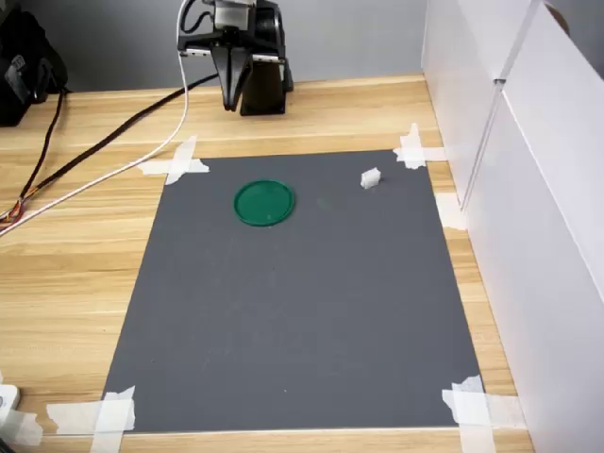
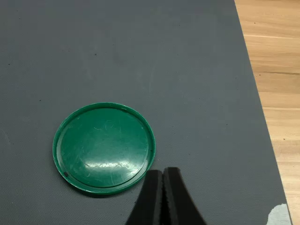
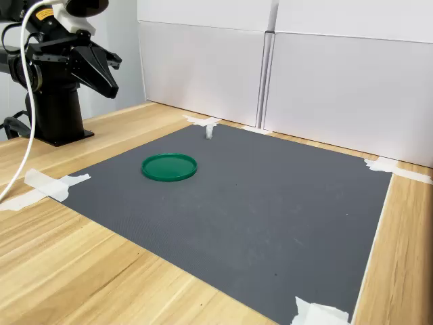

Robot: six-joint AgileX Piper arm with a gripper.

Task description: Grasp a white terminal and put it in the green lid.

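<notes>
Beyond the grey mat's far edge, the tool (image 1: 232, 99) hangs closed and empty.
The white terminal (image 1: 370, 177) sits near the mat's far corner, well apart from the green lid (image 1: 264, 202), likely for clear approach.

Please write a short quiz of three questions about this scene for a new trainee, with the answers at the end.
1. True or false: the white terminal already lies inside the green lid.
2. In the first exterior view, the terminal is on which side of the lid? A) left B) right
3. What covers the corners of the grey mat?

Key:
1. False; it sits on the mat, apart from the lid.
2. B.
3. White tape strips.

The gripper holds nothing; its fingers look closed together.
</notes>
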